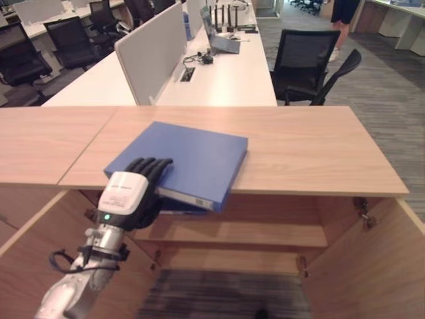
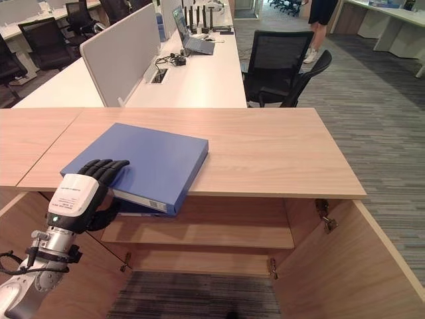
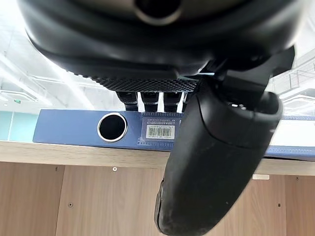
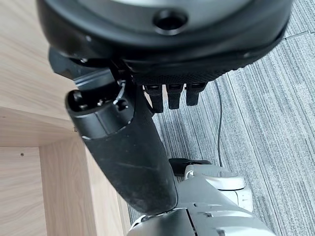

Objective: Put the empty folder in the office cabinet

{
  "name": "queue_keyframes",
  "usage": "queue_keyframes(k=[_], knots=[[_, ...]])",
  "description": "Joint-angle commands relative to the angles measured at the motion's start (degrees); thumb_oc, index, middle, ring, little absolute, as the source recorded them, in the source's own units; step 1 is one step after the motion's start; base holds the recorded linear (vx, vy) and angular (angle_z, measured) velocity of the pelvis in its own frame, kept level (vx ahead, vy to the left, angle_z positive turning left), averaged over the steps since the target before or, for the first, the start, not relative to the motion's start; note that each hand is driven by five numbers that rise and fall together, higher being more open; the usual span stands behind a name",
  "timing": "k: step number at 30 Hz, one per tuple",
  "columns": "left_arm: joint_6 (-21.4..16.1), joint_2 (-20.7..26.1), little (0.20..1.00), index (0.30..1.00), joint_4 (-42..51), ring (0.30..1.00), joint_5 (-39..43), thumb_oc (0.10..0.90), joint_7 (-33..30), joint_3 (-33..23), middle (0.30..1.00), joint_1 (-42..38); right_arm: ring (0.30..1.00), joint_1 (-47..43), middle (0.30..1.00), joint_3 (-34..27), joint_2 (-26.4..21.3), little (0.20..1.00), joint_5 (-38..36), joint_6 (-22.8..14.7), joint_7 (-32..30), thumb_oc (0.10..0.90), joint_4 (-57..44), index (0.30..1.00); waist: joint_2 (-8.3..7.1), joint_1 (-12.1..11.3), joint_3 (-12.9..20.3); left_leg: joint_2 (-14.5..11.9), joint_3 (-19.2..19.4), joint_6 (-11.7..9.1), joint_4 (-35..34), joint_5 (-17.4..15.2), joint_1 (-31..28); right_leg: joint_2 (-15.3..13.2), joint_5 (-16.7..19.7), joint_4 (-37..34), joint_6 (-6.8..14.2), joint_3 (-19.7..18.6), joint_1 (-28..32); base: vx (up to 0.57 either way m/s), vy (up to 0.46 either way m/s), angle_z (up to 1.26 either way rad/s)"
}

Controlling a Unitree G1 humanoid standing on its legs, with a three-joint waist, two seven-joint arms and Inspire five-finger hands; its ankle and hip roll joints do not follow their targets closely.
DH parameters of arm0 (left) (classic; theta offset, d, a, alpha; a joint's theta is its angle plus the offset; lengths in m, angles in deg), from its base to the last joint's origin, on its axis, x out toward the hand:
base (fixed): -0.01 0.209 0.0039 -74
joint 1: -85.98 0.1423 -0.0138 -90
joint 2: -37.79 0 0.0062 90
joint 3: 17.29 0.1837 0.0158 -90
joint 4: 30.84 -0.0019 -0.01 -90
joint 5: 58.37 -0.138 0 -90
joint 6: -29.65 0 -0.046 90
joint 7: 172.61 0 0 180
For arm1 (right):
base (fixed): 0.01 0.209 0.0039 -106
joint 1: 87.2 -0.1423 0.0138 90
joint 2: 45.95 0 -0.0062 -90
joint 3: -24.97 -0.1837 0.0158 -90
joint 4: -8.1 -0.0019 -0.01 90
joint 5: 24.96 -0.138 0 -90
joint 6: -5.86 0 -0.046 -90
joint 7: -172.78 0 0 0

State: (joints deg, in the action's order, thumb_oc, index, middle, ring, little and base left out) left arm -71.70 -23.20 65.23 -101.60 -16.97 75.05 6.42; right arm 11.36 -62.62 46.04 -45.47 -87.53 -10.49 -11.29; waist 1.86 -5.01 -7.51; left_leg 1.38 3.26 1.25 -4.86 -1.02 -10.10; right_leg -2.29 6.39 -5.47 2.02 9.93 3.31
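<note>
A blue folder (image 1: 192,159) lies flat on the wooden top (image 1: 299,146) of the office cabinet, its spine corner hanging over the front edge. My left hand (image 1: 129,193) comes up from the lower left. Its fingers (image 2: 103,169) rest on the folder's near corner and its thumb (image 3: 216,162) hangs open below the spine, not yet pinching it. The left wrist view shows the spine (image 3: 69,128) with its round finger hole and a label. My right hand (image 4: 133,157) hangs low beside the cabinet's side panel over grey carpet, fingers relaxed, holding nothing.
Both cabinet doors stand open, left (image 1: 33,266) and right (image 1: 372,266). Inside is a wooden shelf (image 1: 252,232). Behind the cabinet is a white desk with a divider panel (image 1: 153,56), and a black office chair (image 1: 305,63). A person (image 1: 342,20) stands far back.
</note>
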Motion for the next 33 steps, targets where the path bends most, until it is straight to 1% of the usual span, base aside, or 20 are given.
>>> queue_keyframes(k=[1,11,16,22,33], knots=[[-0.52,3.96,0.9,0.9,6.33,0.9,0.06,0.8,-2.6,-5.42,0.9,-4.03,0.9,-4.51,0.9,-0.12,-1.29,0.9,-1.4,-0.67,-0.56,0.8,2.91,0.9,0.4,0.0,-1.35,-2.83,-2.16,-5.09,-0.14,-2.55,1.28,-1.36,-10.07,0.71,4.83,-0.92,8.92,0.0,0.0,0.0],[-0.72,3.24,0.9,0.9,7.87,0.9,1.13,0.8,-2.56,-6.82,0.9,-2.85,0.9,-4.62,0.9,0.06,-1.11,0.9,-1.38,-0.53,-0.45,0.8,2.79,0.9,0.29,-0.27,-1.33,-2.79,-2.29,-5.08,-0.14,-2.6,1.21,-1.25,-10.18,0.66,4.76,-0.74,9.03,0.0,0.0,0.0],[-0.84,2.86,0.9,0.9,8.46,0.9,1.56,0.8,-2.35,-7.25,0.9,-2.4,0.9,-4.56,0.9,0.01,-1.15,0.9,-1.04,-0.39,-0.61,0.8,3.04,0.9,0.47,-0.3,-1.37,-2.8,-2.46,-5.09,-0.14,-2.55,1.18,-1.22,-10.15,0.65,4.71,-0.6,9.05,0.0,0.0,0.0],[-1.24,2.48,0.9,0.9,9.23,0.9,2.22,0.8,-1.77,-7.17,0.9,-2.15,0.9,-4.46,0.9,0.05,-1.02,0.9,-1.08,-0.36,-0.51,0.8,3.17,0.9,0.55,-0.3,-1.45,-2.81,-2.51,-5.1,-0.14,-2.43,1.31,-1.19,-10.19,0.62,4.64,-0.7,8.95,0.0,0.0,0.0],[-2.09,3.29,0.9,0.9,11.33,0.9,2.72,0.8,-0.69,-6.43,0.9,-2.99,0.9,-4.47,0.9,0.07,-1.09,0.9,-1.05,-0.05,-0.4,0.8,3.15,0.9,0.93,0.07,-1.48,-2.98,-2.21,-5.23,-0.14,-2.27,1.49,-1.22,-10.11,0.63,4.69,-0.87,8.74,0.0,0.0,0.0]])
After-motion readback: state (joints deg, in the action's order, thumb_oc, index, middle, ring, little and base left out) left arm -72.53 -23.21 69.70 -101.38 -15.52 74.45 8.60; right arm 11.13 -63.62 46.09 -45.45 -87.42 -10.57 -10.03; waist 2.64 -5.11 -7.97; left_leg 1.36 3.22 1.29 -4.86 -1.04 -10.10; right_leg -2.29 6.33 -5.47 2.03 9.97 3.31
